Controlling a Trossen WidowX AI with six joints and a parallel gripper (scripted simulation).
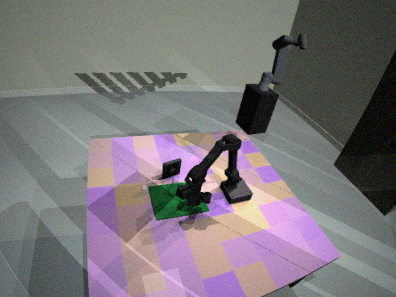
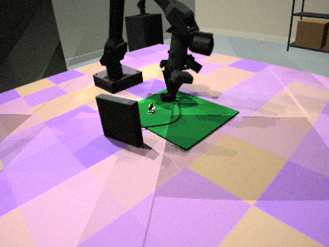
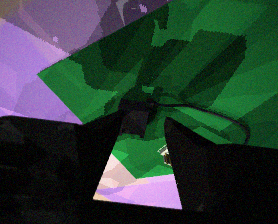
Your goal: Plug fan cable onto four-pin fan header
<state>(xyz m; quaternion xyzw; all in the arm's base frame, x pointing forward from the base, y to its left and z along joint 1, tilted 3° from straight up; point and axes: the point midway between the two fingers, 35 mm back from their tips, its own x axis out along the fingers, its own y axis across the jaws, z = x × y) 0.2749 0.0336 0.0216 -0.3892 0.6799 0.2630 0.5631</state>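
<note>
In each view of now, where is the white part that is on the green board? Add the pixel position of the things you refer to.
Top: I cannot make it out; the arm stands over part of the board [image 1: 165, 202] [image 2: 195, 125] [image 3: 210, 80].
Exterior: left of centre, just right of the black fan's top corner.
Wrist: low, right of centre, a white part [image 2: 152, 110] [image 3: 164, 151] partly behind the right-hand finger.
Shared landmark: the green board.

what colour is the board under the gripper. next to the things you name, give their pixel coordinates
Green [image 1: 167, 201] [image 2: 199, 121] [image 3: 215, 65], with darker shadow patches; the exterior view shows it best.

Patchwork tbl, green brd on
</note>
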